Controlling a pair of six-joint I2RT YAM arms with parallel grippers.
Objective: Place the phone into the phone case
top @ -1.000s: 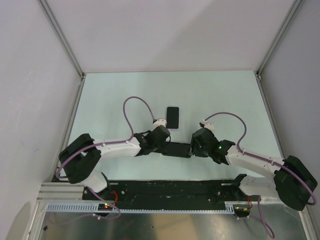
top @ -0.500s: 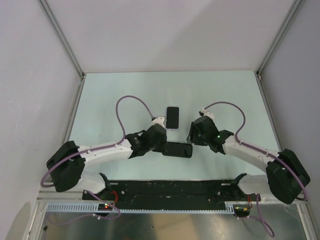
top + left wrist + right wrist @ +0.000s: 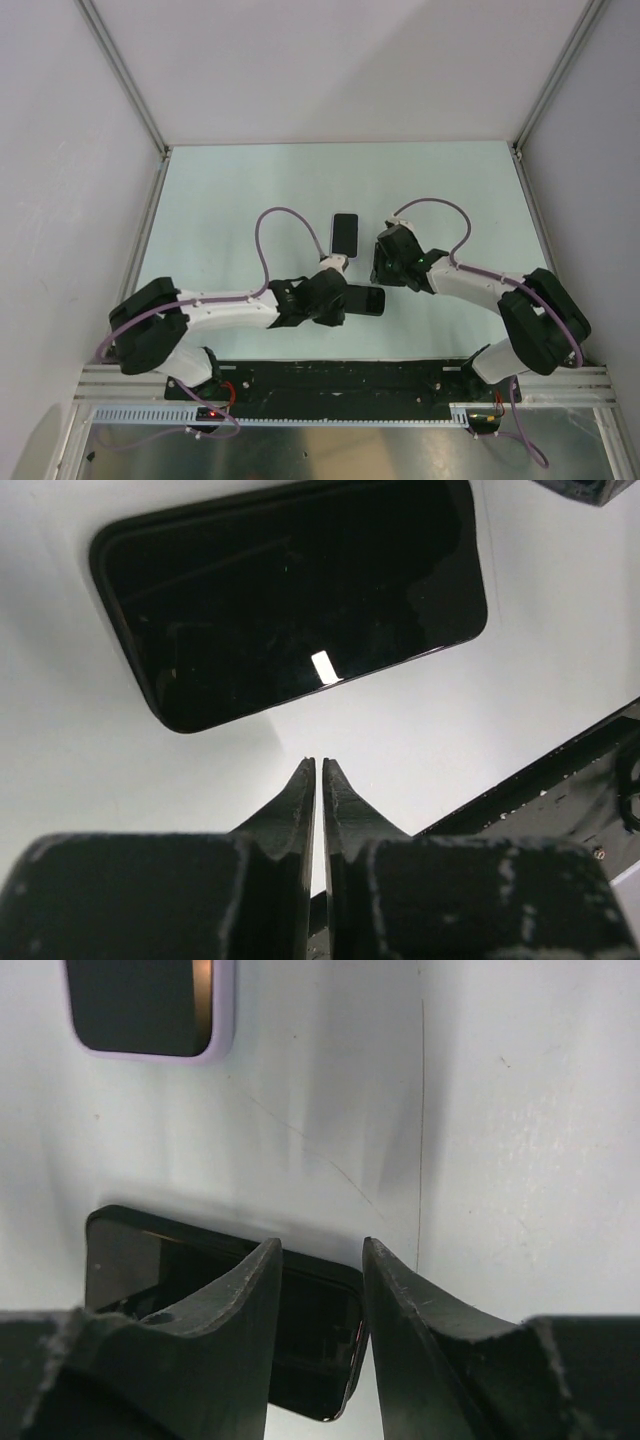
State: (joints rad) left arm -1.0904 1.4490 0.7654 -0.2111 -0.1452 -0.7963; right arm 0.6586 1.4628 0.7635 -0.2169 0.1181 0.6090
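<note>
Two robot arms converge on a black phone (image 3: 368, 301) lying flat on a pale tabletop (image 3: 230, 200), seen from overhead. The left tool (image 3: 347, 298) sits at the phone's left end and the right tool (image 3: 381, 275) hangs by its right end, while the lilac-rimmed phone case (image 3: 345, 235) lies just beyond both tools, apart from the phone. From the left wrist, the left tool (image 3: 318, 765) has its fingers drawn together to a hairline slit with nothing between them, and the phone (image 3: 290, 600) lies glossy face up just ahead of the tips, untouched. From the right wrist, the right tool (image 3: 320, 1245) stands partly open and grips nothing, its fingers (image 3: 250, 1290) poised over the far edge of the phone (image 3: 125, 1260). The phone case (image 3: 150, 1005) lies ahead and to the left of them.
</note>
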